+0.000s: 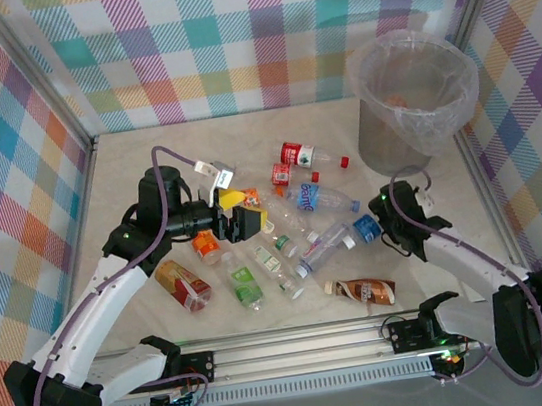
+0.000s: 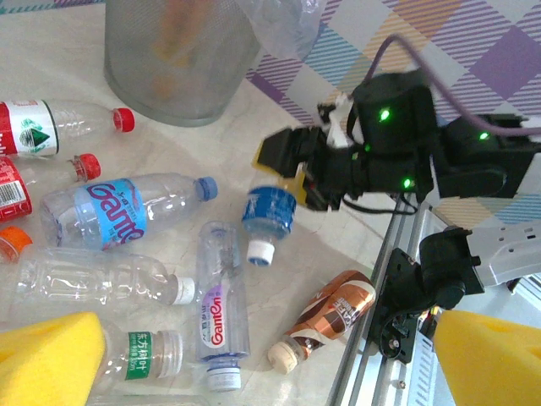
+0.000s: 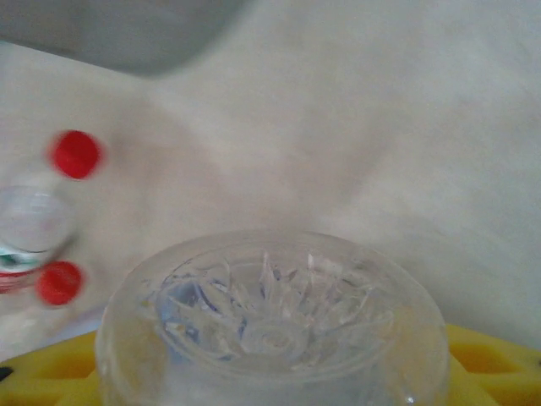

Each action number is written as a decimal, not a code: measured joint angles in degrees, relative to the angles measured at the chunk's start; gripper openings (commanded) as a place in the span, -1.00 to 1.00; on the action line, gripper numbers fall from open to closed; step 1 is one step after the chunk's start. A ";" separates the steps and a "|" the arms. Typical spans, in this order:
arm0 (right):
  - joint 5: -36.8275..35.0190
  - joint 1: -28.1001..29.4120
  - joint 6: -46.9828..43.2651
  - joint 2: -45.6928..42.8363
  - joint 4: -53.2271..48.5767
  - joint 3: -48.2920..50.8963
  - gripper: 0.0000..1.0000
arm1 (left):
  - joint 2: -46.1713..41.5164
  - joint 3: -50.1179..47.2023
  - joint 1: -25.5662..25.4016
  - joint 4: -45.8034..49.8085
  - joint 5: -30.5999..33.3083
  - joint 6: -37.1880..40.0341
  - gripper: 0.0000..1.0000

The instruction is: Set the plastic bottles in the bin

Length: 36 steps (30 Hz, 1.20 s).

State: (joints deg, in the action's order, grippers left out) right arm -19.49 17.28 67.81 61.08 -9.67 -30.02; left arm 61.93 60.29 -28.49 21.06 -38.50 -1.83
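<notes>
Top external view, entry for the bottle-clearing job. Round grey waste bin [image 1: 383, 137] lined with a crinkly clear bag: far right of the pale marbled counter [image 1: 144, 160], beyond the right arm [image 1: 460, 257]; something orange inside, too faint to name. Scattered clear plastic bottles [image 1: 313, 197]: about a dozen, lying mid-counter, the nearest close to the bin.

Item in hand: short crushed clear plastic bottle with a blue label [image 1: 365, 228] and white cap, held up off the counter at the right edge of the scatter, between the right jaws. Right wrist view: ribbed clear base of it up close, yellow foam pads [image 3: 494, 364] at either side. Right jaws spread to bottle width, holding it. Judged step: taking this bottle for the bin.

Left jaws: wide open over the middle of the scatter, holding nothing, left yellow pads [image 2: 51, 359] far apart in the left wrist view.

Handling notes: close on the labelled body rather than the rounded base, probably slippery; squeeze gently: thin crushed plastic, likely to buckle and pop free. Lift straight up before swinging, clear of the long clear bottle with purple lettering [image 2: 221, 296] just beside. Carry above the rim and the bag's loose overhang; let go over the middle of the opening. Keep the left arm [image 1: 104, 307] out of that path.
</notes>
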 measured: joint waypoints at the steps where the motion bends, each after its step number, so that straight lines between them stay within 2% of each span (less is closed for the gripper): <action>1: -0.42 -0.02 -2.19 -0.85 0.22 -1.60 0.25 | 0.00 0.00 0.00 0.00 0.00 0.00 1.00; 5: -0.87 -0.02 -11.26 -2.78 1.40 -7.91 0.25 | 0.02 0.00 0.00 0.00 0.00 0.00 1.00; 10: 1.90 -0.02 -23.23 -1.95 1.95 -17.11 0.24 | 0.57 0.20 0.00 0.02 -0.09 0.00 1.00; 15: 4.74 -0.02 -33.24 1.73 1.36 -27.89 0.24 | 1.05 0.37 -0.04 0.02 -0.52 0.00 1.00; 22: 4.98 -0.72 -45.35 7.50 -0.68 -42.51 0.27 | 1.05 0.39 -0.04 0.02 -1.07 0.00 1.00; 28: 4.98 -4.13 -51.39 14.29 -2.03 -54.86 0.27 | 1.25 0.39 -0.04 -0.02 -1.20 0.02 1.00; 36: 2.03 -7.58 -53.77 25.88 -2.80 -68.65 0.22 | 1.46 0.39 -0.11 0.02 -1.31 0.39 1.00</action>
State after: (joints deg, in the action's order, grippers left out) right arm -17.45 9.69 14.04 86.96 -12.47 -98.67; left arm 63.40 60.69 -28.60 21.08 -39.81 -1.43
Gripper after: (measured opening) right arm 0.618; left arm 0.997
